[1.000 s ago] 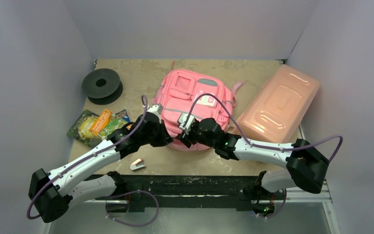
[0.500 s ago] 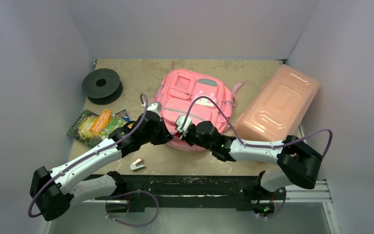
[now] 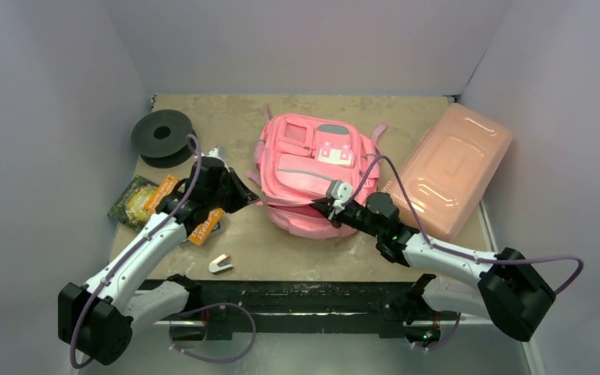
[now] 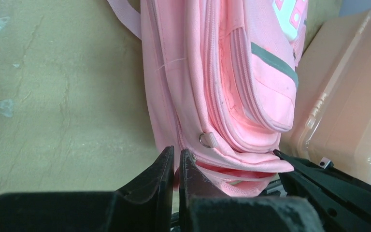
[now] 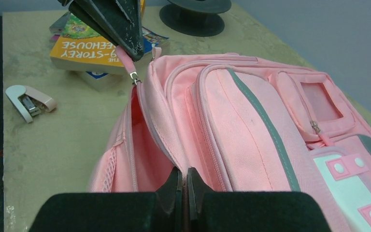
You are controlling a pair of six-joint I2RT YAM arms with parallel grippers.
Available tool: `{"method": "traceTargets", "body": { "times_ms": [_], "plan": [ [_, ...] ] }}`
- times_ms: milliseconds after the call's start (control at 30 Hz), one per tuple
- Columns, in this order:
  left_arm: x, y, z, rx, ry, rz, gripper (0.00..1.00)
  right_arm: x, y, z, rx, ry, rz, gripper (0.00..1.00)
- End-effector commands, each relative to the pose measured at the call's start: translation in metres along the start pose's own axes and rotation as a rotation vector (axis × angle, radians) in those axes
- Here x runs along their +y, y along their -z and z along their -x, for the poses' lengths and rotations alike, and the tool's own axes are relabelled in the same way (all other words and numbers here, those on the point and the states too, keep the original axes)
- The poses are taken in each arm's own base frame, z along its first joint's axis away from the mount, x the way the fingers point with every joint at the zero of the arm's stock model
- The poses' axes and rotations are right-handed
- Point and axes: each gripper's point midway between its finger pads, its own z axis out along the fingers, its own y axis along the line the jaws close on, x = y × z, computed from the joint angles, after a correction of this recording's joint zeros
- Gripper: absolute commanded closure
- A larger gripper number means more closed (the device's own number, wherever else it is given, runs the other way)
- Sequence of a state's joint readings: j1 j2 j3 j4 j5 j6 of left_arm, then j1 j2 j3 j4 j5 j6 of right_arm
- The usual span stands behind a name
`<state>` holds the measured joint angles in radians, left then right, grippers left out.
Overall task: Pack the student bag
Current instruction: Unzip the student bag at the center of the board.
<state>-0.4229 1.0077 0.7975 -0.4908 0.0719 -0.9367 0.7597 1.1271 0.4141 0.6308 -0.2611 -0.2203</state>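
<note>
1. The pink student bag (image 3: 312, 168) lies flat at the middle of the table (image 3: 226, 117), front pockets facing up. A rigid salmon box (image 3: 453, 164) sits just beside it on the right, with books (image 3: 142, 201) and a stapler (image 3: 219, 264) to the left.
2. The left gripper (image 4: 176, 162) is at the bag's near left corner. Its jaws are closed narrow on the pink zipper pull (image 5: 125, 54) of the main compartment, which gapes partly open.
3. The right gripper (image 5: 183, 176) is at the bag's near edge, its jaws pinched tight on the fabric rim of that opening.
4. The bag looks soft, light and floppy. It would likely sag and slide when tugged, so one side needs anchoring.
5. The best holds appear to be the zipper pull, the seamed rim and the straps. The smooth panels would likely slip.
</note>
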Motion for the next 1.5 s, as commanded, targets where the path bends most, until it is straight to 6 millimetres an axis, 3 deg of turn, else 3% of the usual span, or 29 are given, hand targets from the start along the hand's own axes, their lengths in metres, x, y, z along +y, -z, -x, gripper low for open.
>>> {"method": "traceTargets", "body": {
  "times_ms": [0,33,100,133,267,300,400,467,633,833,1100,1367,1467],
  "plan": [
    [-0.018,-0.001,0.012,-0.008,-0.094,-0.088,1.00,-0.033,-0.005,0.003,0.033,-0.015,-0.106,0.88],
    [-0.026,0.004,0.008,-0.005,-0.115,-0.116,1.00,-0.032,-0.007,-0.002,0.077,-0.015,-0.097,0.73],
    [-0.041,0.014,0.000,0.000,-0.162,-0.150,1.00,-0.021,-0.008,-0.006,0.123,-0.011,-0.044,0.57],
    [-0.049,0.019,-0.006,0.010,-0.181,-0.172,1.00,-0.013,-0.008,-0.006,0.136,0.000,-0.024,0.45],
    [-0.070,0.029,-0.030,0.061,-0.212,-0.233,1.00,0.025,-0.018,0.014,0.160,0.105,0.047,0.17],
    [-0.070,0.029,-0.033,0.067,-0.210,-0.233,1.00,0.032,-0.021,0.021,0.158,0.107,0.065,0.14],
    [-0.067,0.027,-0.042,0.079,-0.198,-0.227,1.00,0.029,-0.029,0.040,0.137,0.071,0.039,0.13],
    [-0.063,0.026,-0.045,0.086,-0.189,-0.221,1.00,0.024,-0.035,0.043,0.141,0.075,0.014,0.13],
    [-0.064,0.030,-0.048,0.085,-0.189,-0.230,1.00,0.019,-0.052,0.023,0.227,0.145,0.009,0.21],
    [-0.060,0.036,-0.046,0.075,-0.199,-0.218,1.00,0.043,-0.049,0.029,0.188,0.126,0.111,0.21],
    [-0.057,0.031,-0.049,0.095,-0.203,-0.200,1.00,0.049,-0.031,0.058,0.082,0.001,0.108,0.20],
    [-0.058,0.034,-0.048,0.089,-0.199,-0.207,1.00,0.069,-0.032,0.044,0.101,-0.023,0.194,0.26],
    [-0.059,0.035,-0.048,0.090,-0.199,-0.208,1.00,0.065,-0.038,0.033,0.123,-0.015,0.162,0.27]
  ]
}}
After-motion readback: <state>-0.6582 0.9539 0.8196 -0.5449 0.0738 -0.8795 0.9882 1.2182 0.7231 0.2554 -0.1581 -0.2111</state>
